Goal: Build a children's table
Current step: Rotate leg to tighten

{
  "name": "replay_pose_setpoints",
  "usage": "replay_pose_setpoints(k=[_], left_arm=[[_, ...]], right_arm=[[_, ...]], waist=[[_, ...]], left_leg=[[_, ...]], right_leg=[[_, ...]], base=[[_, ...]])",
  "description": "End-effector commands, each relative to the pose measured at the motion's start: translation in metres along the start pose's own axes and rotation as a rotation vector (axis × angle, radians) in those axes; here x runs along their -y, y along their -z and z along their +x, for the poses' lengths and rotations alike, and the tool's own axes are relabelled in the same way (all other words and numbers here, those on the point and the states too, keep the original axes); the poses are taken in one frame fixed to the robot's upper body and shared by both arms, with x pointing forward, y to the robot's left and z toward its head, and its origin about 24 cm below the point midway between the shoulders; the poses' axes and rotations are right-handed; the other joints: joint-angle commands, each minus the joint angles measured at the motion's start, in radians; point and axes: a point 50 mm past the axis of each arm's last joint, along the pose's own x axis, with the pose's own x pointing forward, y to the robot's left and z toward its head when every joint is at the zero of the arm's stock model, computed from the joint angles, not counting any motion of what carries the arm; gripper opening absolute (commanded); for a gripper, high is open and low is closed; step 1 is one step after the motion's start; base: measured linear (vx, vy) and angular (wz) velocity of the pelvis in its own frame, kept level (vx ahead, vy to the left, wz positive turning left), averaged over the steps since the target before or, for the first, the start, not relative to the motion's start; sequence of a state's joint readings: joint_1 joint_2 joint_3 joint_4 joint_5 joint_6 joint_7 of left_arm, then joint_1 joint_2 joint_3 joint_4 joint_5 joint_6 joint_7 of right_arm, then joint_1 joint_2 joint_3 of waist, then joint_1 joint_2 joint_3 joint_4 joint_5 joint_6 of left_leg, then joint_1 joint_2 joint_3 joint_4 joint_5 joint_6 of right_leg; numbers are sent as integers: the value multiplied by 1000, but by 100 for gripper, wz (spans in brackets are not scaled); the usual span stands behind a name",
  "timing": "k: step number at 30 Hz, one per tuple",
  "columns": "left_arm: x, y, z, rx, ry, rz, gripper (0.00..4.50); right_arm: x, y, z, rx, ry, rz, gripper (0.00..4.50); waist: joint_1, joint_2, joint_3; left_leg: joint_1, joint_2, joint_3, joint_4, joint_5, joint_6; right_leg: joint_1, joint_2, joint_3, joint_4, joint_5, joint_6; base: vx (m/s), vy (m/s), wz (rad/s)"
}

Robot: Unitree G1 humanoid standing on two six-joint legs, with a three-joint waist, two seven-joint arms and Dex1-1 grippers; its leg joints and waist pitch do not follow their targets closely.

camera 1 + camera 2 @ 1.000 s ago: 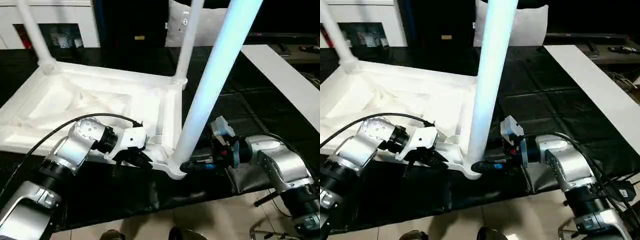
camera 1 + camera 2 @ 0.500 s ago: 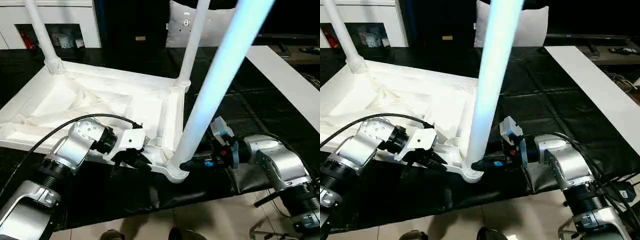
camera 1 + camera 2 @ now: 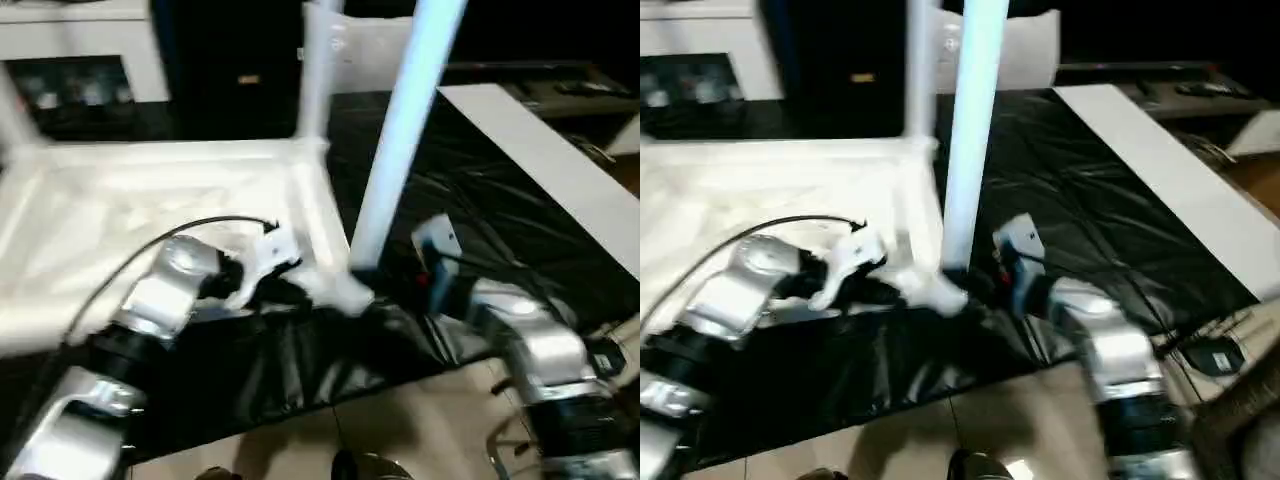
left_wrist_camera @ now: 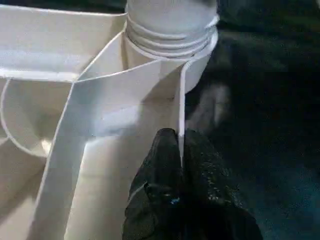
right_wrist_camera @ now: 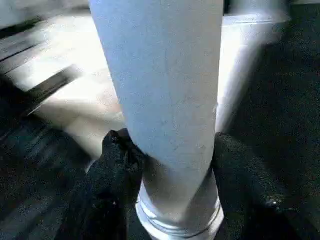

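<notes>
I'm looking down at the black sheet [image 3: 470,200] on the work table — the upturned table top [image 3: 150,220] lies on it, ribbed underside up, taking up the left half of my head view. Flat white board [image 3: 540,170] runs along the right, well apart; white-grey cushion [image 3: 375,50] stands at the back. The near leg [image 3: 400,140] rises from the near corner socket [image 4: 172,30] and blocks part of the sheet behind; another leg [image 3: 315,70] stands at the far corner. My left gripper [image 4: 180,150] is pressed together, pinching the thin rim wall [image 4: 181,105] just by that socket. My right gripper [image 5: 170,150] is spread around the near leg's base, fingers [image 5: 120,150] touching each side. Versus a second ago the whole picture has swung — camera move — and the right fingers have closed in. Pale tile floor [image 3: 420,420] nearest me.
</notes>
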State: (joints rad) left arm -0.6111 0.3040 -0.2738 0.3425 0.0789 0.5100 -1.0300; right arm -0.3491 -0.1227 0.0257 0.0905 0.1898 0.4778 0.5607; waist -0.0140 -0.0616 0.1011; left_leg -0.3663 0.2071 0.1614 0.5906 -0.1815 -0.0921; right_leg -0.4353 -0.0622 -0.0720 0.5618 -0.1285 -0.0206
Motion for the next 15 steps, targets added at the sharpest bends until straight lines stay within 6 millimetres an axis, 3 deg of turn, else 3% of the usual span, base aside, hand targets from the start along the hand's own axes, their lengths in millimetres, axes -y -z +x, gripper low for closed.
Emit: replay_pose_setpoints(k=[1, 4, 6, 8, 11, 15], left_arm=[[19, -32, 23, 118, 48, 13, 0], [19, -45, 31, 163, -17, -12, 0], [19, -49, 33, 177, -33, -22, 0], [19, -51, 34, 182, -39, -9, 0], [18, -49, 31, 174, -49, 3, 0], [14, -41, 24, 151, -44, 19, 0]], right_arm=[[-10, 15, 15, -83, 65, 39, 191], [-9, 10, 24, -37, 153, 40, 191], [-9, 7, 27, -18, 179, 37, 247], [-9, 4, 30, 0, 187, 31, 260], [-7, 0, 29, 26, 209, 31, 294], [-1, -5, 23, 66, 209, 32, 327]], waist=[[-2, 10, -54], [-11, 15, -53], [-12, 13, -54], [-9, 17, -56], [-4, 16, -57], [1, 16, -58]], left_leg=[[9, 2, -10, -76, -329, 14], [12, 3, -9, -77, -361, 26], [8, 1, -11, -79, -358, 30], [4, 6, -8, -84, -317, 43], [3, 7, 1, -84, -285, 53], [6, 10, 8, -83, -258, 61]], right_leg=[[48, -60, 15, -106, -685, -35], [43, -58, 16, -108, -651, -42], [50, -59, 13, -109, -643, -40], [53, -60, 22, -100, -560, -65], [54, -61, 34, -88, -477, -103], [54, -60, 40, -80, -426, -129]], base=[[0, 0, 0], [0, 0, 0], [0, 0, 0], [0, 0, 0], [0, 0, 0], [0, 0, 0]])
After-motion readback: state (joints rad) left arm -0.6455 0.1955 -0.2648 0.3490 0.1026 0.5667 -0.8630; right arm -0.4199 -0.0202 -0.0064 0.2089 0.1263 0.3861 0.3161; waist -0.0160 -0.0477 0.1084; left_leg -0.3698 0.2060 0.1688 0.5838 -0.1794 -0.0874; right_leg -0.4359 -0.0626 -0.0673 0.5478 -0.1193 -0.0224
